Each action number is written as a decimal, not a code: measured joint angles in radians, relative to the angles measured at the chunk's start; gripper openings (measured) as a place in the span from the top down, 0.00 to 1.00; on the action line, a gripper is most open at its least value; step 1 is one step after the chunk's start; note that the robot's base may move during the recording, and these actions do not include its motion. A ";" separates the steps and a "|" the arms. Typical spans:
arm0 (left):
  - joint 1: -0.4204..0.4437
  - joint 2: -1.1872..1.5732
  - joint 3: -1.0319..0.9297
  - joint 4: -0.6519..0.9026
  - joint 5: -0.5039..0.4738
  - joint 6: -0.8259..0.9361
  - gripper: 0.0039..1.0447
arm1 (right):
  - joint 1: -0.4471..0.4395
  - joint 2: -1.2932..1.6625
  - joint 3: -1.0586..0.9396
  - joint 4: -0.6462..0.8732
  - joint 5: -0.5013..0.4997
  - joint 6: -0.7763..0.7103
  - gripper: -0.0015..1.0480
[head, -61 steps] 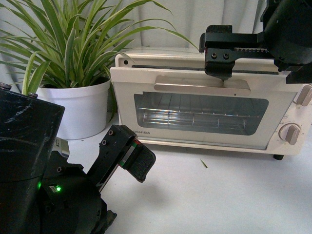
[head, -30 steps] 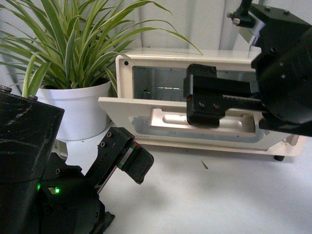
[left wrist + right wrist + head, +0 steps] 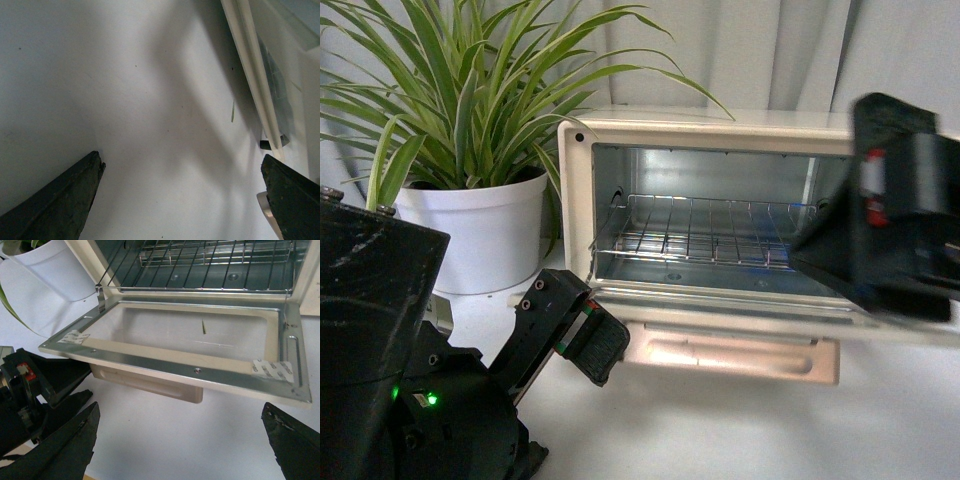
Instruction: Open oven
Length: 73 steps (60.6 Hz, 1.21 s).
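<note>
Oven [image 3: 620, 135] sits on the white surface [image 3: 740, 430] beside a potted plant [image 3: 470, 120], its door [image 3: 165, 357] hanging fully open and the wire rack [image 3: 700, 228] exposed. Right hand [image 3: 180, 430] is released with fingers spread, in front of the door and not touching it. Left hand [image 3: 182, 170] is also released, low over the surface.

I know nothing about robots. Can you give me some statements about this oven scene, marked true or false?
1. The cream-white boxy toaster oven has its glass door folded down open. True.
2. The wire rack inside holds food. False: it is bare.
3. The right gripper clamps the door's bar handle. False: it is open, holding nothing.
4. A leafy green plant in a white pot stands beside the oven. True.
</note>
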 joint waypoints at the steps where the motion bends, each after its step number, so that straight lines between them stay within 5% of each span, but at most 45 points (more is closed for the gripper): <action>1: 0.000 -0.001 0.000 -0.002 -0.002 0.002 0.06 | -0.004 -0.008 -0.007 0.000 -0.005 0.000 0.09; 22: -0.006 -0.028 -0.008 -0.058 -0.087 0.130 0.06 | -0.195 -0.270 -0.257 0.058 -0.128 -0.068 0.09; 42: -0.050 -0.062 -0.071 -0.064 -0.275 0.470 0.06 | -0.393 -0.415 -0.433 0.145 -0.278 -0.137 0.09; 52: -0.094 -0.062 -0.097 0.023 -0.396 0.716 0.06 | -0.436 -0.469 -0.486 0.166 -0.318 -0.161 0.09; 73: -0.116 -0.230 -0.232 0.058 -0.409 1.042 0.06 | -0.459 -0.544 -0.494 0.132 -0.343 -0.181 0.09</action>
